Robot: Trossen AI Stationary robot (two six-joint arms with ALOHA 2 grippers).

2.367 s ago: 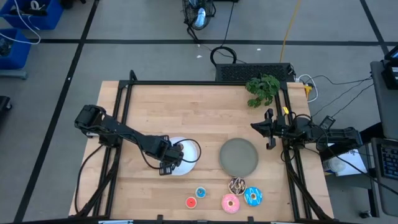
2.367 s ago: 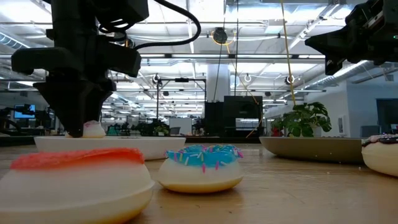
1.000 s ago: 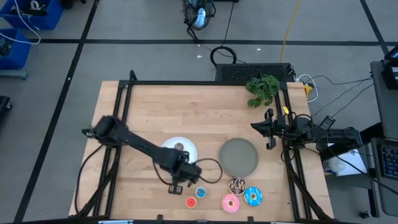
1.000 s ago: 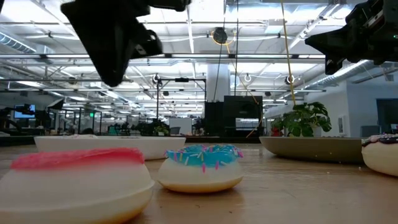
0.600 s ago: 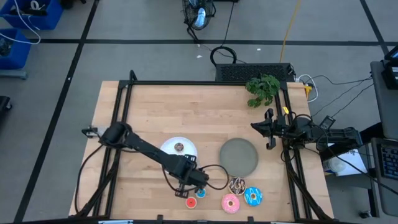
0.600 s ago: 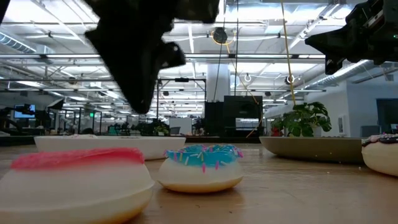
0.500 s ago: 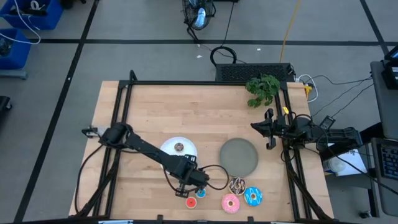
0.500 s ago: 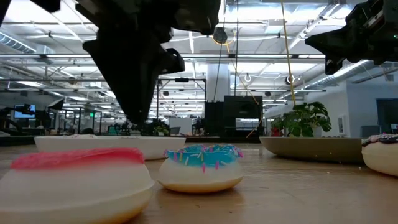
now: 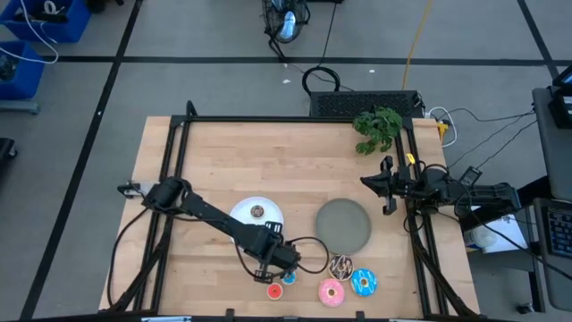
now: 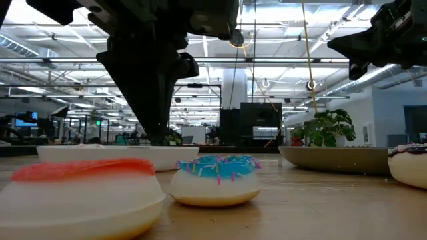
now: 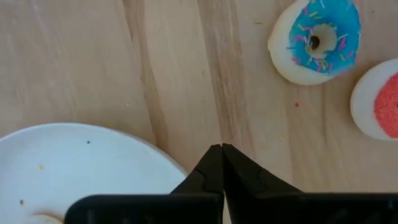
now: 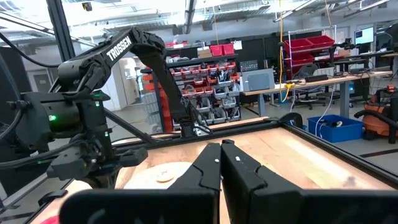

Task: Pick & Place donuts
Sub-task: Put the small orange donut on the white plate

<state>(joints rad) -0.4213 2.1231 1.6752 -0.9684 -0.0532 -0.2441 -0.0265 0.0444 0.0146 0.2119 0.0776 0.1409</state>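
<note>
At lower left of centre in the high view we see the white plate [image 9: 259, 213] with the tiny brown donut [image 9: 257, 211] on it. Just below it the left gripper [image 9: 268, 272] hovers, jaws pressed together and empty, beside the tiny red donut [image 9: 273, 290] and tiny blue donut [image 9: 289, 276]. Further right — below the grey plate [image 9: 343, 224] — sit the drizzled brown donut [image 9: 340, 266], pink donut [image 9: 332, 291] and larger blue donut [image 9: 363, 283]. At right, the right gripper [image 9: 386, 185] waits, jaws together.
</note>
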